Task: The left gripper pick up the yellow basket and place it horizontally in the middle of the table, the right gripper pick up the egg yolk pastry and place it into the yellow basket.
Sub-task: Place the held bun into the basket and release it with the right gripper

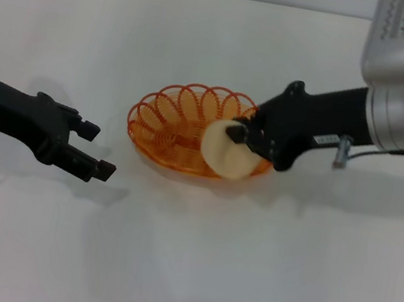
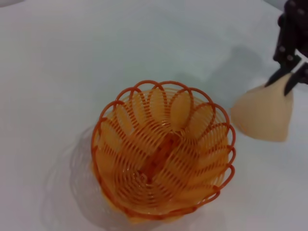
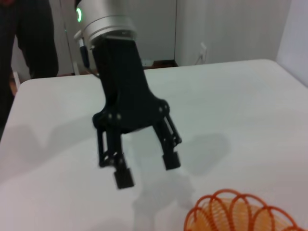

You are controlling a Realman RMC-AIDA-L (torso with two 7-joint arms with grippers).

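Note:
The yellow basket (image 1: 182, 132) (image 2: 161, 149) (image 3: 243, 214) lies on the white table near its middle, open side up and empty. My right gripper (image 1: 238, 134) (image 2: 287, 79) is shut on the egg yolk pastry (image 1: 225, 152) (image 2: 264, 114) and holds it over the basket's right rim, above the table. My left gripper (image 1: 96, 152) (image 3: 147, 168) hovers open to the left of the basket, apart from it, with nothing between its fingers.
The white table (image 1: 180, 272) stretches bare around the basket. A person in dark clothes (image 3: 29, 38) stands past the table's far edge in the right wrist view.

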